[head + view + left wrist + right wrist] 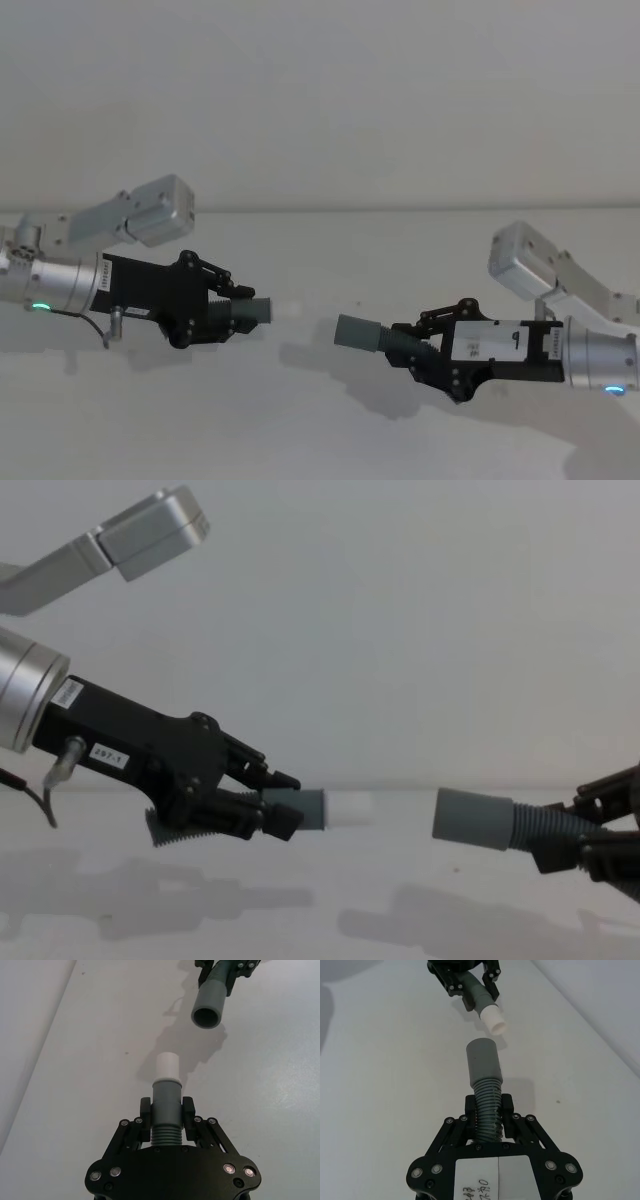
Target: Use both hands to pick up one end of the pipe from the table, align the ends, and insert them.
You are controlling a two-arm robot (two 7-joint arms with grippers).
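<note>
Here we hold both hose pieces above the desk, ends facing but apart. Our left end effector is clamped on the hose with the white-tipped cuff; our right end effector is clamped on the ribbed hose behind the wider socket. We judge alignment not yet done; next comes more aligning as we bring the ends closer. The socket is hollow, nothing inside.

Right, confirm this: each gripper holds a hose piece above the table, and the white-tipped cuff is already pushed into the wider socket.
Not quite. The left gripper and right gripper each hold a hose piece above the table, but the white-tipped cuff is not inserted: the chest view shows a clear gap between it and the wider socket.
</note>
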